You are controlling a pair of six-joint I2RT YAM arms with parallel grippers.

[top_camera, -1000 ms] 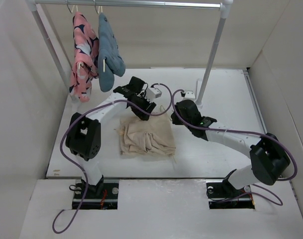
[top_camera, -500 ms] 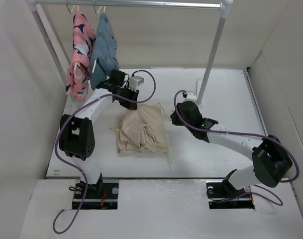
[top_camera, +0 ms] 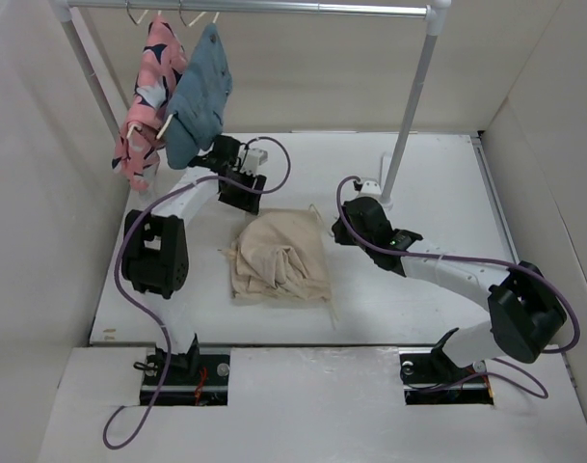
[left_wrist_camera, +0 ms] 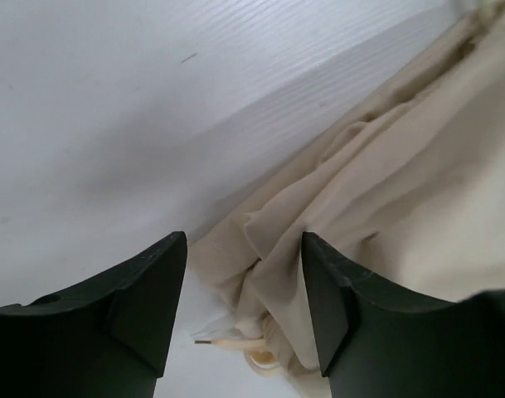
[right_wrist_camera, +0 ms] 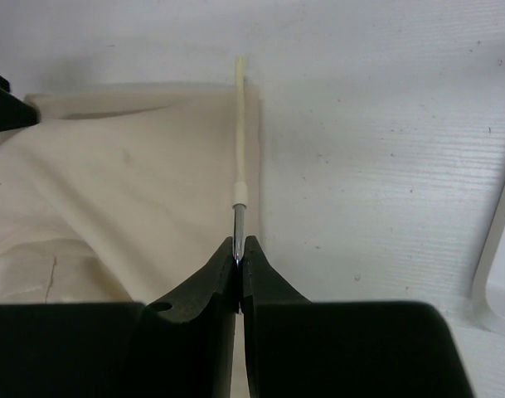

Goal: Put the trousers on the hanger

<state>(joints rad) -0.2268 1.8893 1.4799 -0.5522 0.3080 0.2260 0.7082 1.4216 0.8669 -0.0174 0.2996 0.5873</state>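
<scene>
Trousers [top_camera: 279, 258] lie bunched, with white table [top_camera: 447, 183] showing around every edge. My right gripper [right_wrist_camera: 238, 253] pinches the hanger [right_wrist_camera: 240, 124] by its hook along their right edge. My left gripper [left_wrist_camera: 242, 249] gapes empty at their far edge.

The black two-finger right pincer [right_wrist_camera: 238, 249] is pinched tight on the slim silvery metal end of a thin pale cream hanger [right_wrist_camera: 240, 124]. The hanger's cream rod runs straight ahead from the fingertips. Left of the pincer and ahead of it lie the soft, wrinkled beige cloth trousers [right_wrist_camera: 128, 191], their right edge running along that rod. The white ribbed table [right_wrist_camera: 376, 166], lightly speckled, shows ahead and to the right. At the far right edge lies the rack's flat white foot. At the far left a dark part [right_wrist_camera: 2, 104] cuts in, with too little showing to tell what it is.
</scene>
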